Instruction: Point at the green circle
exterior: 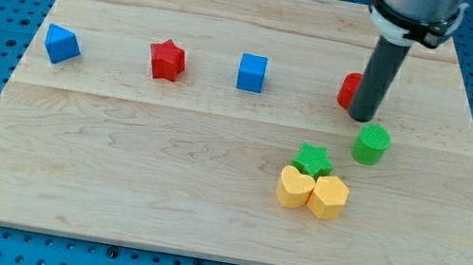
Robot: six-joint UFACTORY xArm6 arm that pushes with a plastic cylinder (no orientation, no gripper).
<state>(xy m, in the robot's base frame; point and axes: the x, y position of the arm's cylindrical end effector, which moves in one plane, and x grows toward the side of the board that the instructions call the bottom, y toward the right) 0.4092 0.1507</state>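
The green circle is a short green cylinder on the wooden board, right of centre. My tip is the lower end of the dark rod that comes down from the view's top right. It stands just above and slightly left of the green circle, very close to it; whether they touch I cannot tell. The rod hides most of a red block behind it.
A green star lies below-left of the circle, touching a yellow heart and a yellow hexagon. Along the upper row are a blue triangle-like block, a red star and a blue cube.
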